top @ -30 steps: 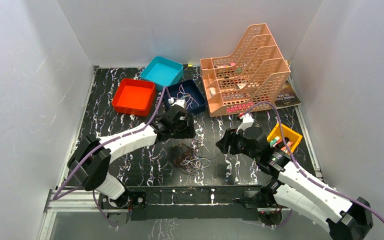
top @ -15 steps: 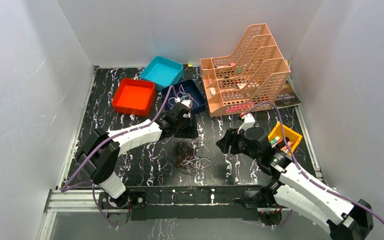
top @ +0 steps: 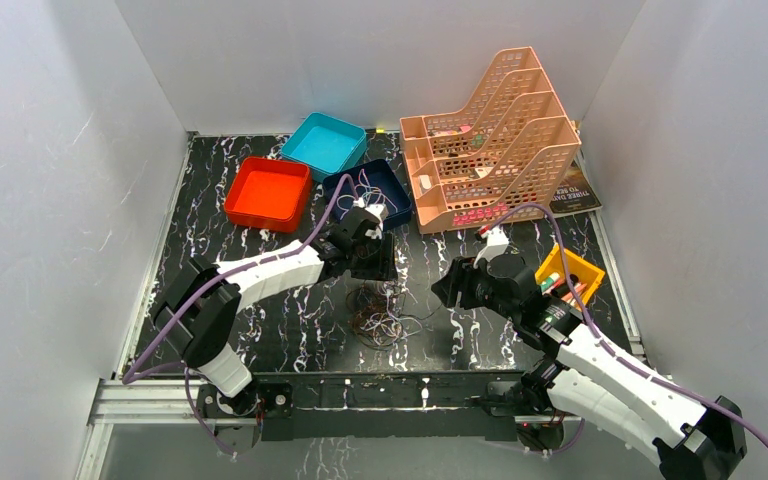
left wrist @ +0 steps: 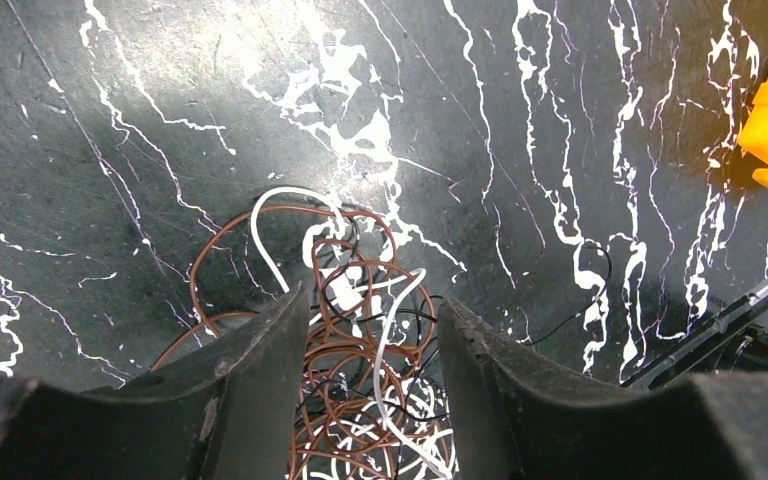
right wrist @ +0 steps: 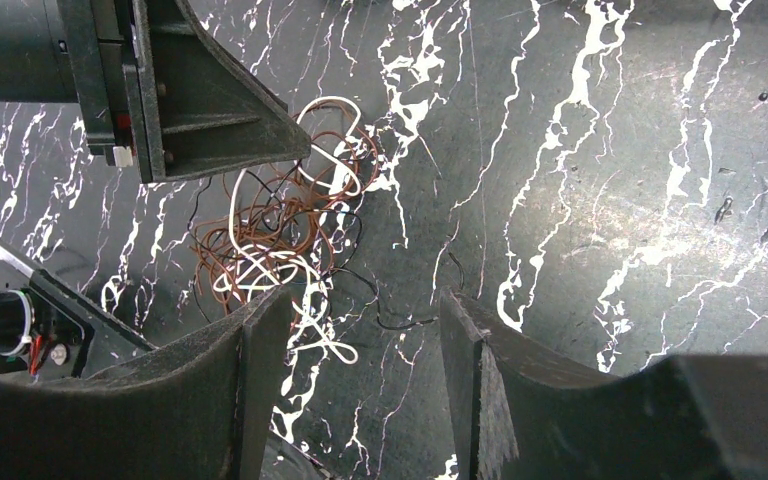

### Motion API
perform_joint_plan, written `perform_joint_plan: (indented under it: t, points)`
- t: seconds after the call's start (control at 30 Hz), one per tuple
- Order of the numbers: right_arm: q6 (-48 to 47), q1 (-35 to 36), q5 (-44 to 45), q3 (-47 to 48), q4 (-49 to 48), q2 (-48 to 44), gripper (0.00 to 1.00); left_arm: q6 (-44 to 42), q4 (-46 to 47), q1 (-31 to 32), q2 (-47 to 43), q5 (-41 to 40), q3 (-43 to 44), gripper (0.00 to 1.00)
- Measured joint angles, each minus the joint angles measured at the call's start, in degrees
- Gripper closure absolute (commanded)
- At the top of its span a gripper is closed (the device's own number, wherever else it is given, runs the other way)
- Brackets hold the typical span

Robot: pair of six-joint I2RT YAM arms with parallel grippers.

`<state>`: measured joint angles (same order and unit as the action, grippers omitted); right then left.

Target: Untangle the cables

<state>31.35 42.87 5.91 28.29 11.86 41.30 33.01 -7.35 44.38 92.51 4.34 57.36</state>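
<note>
Far left on the black marble table [top: 260, 310] sits the red tray [top: 268, 193]. Just behind it is the teal tray [top: 323, 143], and beside both is the dark blue tray [top: 392, 195], with a few thin pale strands [top: 364, 184] lying inside.

In comes the left arm, reaching across from the near-left corner. The left gripper [top: 372, 272] points down over the far edge of the cables [top: 375, 315]. Its wrist camera shows the two fingers spread wide, with nothing pinched. Brown loops, white strands and a bit of black show in the gap between them. I can't tell whether a fingertip actually touches a strand.

The cables themselves lie in one bunch on the table, centre and toward the near edge, between the two arms. It's a knot of brown coils with whitish strands threaded through, and a thin black one trails off to the right.

Moving right, the right gripper [top: 448, 290] faces the bunch from the side, near it but apart. Its fingers are spread too and hold nothing. Its wrist view looks between them at the tangle, with the left gripper's dark finger hanging just above the top white loop.

Behind it the peach file rack [top: 490, 140] leans at the back of the table with small items in its tiers. The yellow bin [top: 582, 268], with small items in it, sits just right of the right arm. A book [top: 575, 195] lies flat by the rack's right end.
</note>
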Motion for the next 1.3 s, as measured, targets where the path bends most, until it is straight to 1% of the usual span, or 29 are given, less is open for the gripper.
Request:
perform_joint_plan:
  t: [0.1, 0.17, 0.3, 0.47, 0.53, 0.77, 0.93, 1.1, 1.2, 1.3]
  points:
    - [0.0, 0.0, 0.0, 0.0, 0.0, 0.0, 0.36, 0.0, 0.4, 0.0, 0.0, 0.8, -0.3, 0.54]
    - [0.0, 0.0, 0.0, 0.0, 0.0, 0.0, 0.36, 0.0, 0.9, 0.0, 0.0, 1.5, -0.5, 0.58]
    - [0.2, 0.0, -0.1, 0.0, 0.0, 0.0, 0.36, -0.4, 1.6, 0.0, 0.0, 3.5, -1.0, 0.72]
    - [0.3, 0.0, -0.1, 0.0, -0.2, 0.5, 0.36, -0.6, 1.5, 0.0, 0.0, 3.9, -1.9, 0.94]
    - [0.4, 0.0, -0.1, 0.0, -0.3, 0.5, 0.36, -0.7, 1.4, 0.0, 0.0, 3.9, -1.9, 0.99]
    - [0.4, 0.0, -0.5, 0.0, -0.5, 0.5, 0.34, -2.2, 1.3, 0.0, -1.2, 3.8, -1.9, 1.00]
    - [0.0, 0.0, -2.1, -0.1, -2.9, 0.3, 0.32, -4.9, 1.5, 0.0, -5.6, 3.8, -1.9, 1.00]
    - [-1.2, 0.0, -3.8, -1.2, -8.0, -0.7, 0.29, -7.1, 1.9, 0.0, -11.2, 3.9, -1.8, 1.00]
    - [-1.7, 0.0, -4.5, -2.0, -12.6, -0.7, 0.23, -8.2, 1.8, 0.0, -14.1, 3.9, -1.5, 1.00]
    - [-2.2, 0.0, -5.0, -2.6, -17.9, 0.4, 0.22, -8.8, 1.6, 0.0, -15.9, 4.1, -0.7, 1.00]
